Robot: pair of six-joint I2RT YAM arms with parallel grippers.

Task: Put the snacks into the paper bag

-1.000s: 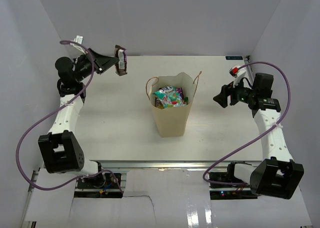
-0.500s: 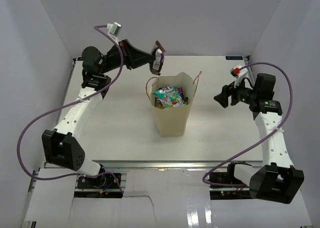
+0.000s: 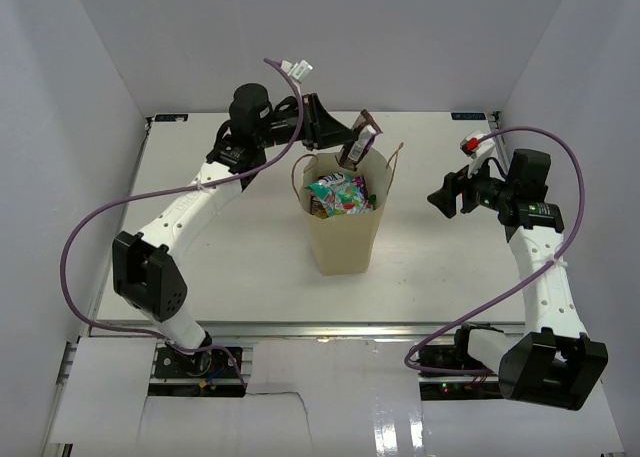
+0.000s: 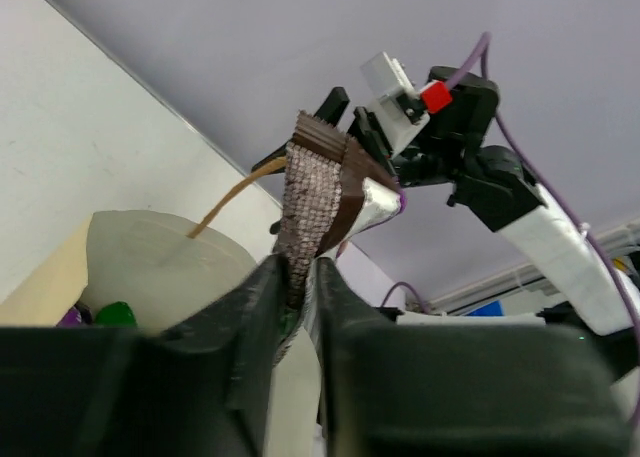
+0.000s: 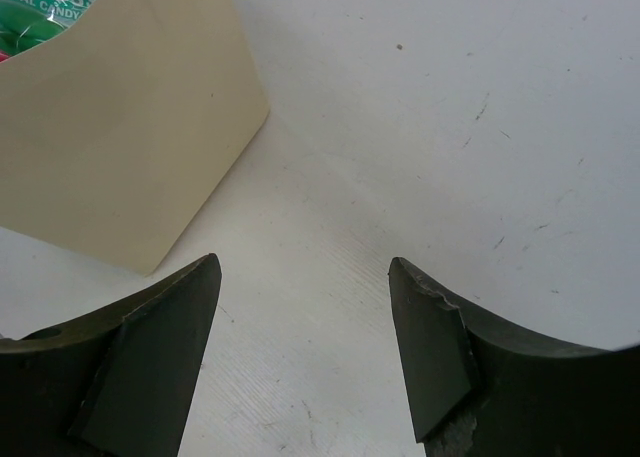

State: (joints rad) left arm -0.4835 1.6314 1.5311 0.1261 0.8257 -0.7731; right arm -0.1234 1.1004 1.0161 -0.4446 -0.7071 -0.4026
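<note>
Above paper bag (image 3: 343, 239), left jaws part-hide brown bar (image 4: 318, 189).

The small brown bar (image 4: 318, 192), crimped at its end, is being let go by the opening jaws of the left gripper (image 4: 300, 272) and sticks out beyond them. The tan paper bag (image 3: 345, 242) stands upright and open just below these jaws, with colourful packets (image 3: 338, 193) inside.

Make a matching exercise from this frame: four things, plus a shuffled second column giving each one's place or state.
1 left gripper
2 right gripper
3 paper bag
4 teal-white packet

A open, over the table beside the bag
B lying inside the bag
C opening to let go of the small brown bar
D standing upright, mid-table

Pairs: 1-C, 2-A, 3-D, 4-B.
</note>
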